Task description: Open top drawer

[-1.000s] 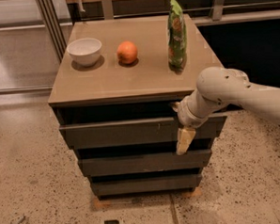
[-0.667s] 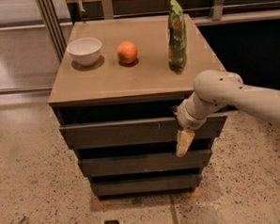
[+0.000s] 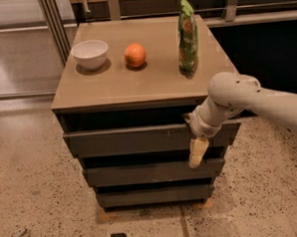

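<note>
The top drawer (image 3: 134, 140) is the widest of three dark grey, flat fronts on the cabinet, with small pale scratch marks right of centre. It stands slightly out from the cabinet body, with a dark gap above it. My gripper (image 3: 196, 157) hangs down in front of the right end of the top drawer front, its pale tip reaching the gap above the middle drawer (image 3: 141, 173). The white arm (image 3: 247, 98) comes in from the right. The narrowest, bottom drawer (image 3: 147, 195) is below.
On the tan cabinet top (image 3: 112, 85) stand a white bowl (image 3: 90, 52), an orange (image 3: 135, 55) and an upright green bag (image 3: 187, 33). Speckled floor surrounds the cabinet. A metal-framed partition (image 3: 51, 21) stands at the back left.
The arm has shifted a little to the right and the gripper sits slightly lower against the drawer front. The drawer front shows no clear movement.
</note>
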Robot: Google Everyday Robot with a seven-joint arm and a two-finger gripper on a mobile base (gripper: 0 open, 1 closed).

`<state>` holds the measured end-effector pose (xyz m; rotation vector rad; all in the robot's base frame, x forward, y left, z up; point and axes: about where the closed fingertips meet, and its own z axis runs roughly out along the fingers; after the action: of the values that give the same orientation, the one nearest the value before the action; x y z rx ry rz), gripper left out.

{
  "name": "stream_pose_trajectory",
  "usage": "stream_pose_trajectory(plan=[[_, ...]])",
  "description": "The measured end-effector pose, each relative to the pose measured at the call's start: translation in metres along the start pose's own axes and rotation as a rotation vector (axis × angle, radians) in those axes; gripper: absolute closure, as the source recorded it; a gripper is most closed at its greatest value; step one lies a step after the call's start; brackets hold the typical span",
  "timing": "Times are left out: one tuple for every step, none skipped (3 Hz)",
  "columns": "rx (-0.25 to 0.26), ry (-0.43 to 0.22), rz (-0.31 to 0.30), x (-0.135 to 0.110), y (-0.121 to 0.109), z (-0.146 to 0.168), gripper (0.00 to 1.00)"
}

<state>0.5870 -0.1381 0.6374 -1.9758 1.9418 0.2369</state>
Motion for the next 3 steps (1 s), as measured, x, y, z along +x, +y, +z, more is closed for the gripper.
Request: stream_pose_trajectory(plan=[[-0.071, -0.021, 0.036, 0.005, 0.021, -0.006, 0.0], [-0.113, -0.04, 0.061, 0.007, 0.038, -0.01, 0.0], [-0.113, -0.04, 0.061, 0.006, 0.037, -0.013, 0.0]])
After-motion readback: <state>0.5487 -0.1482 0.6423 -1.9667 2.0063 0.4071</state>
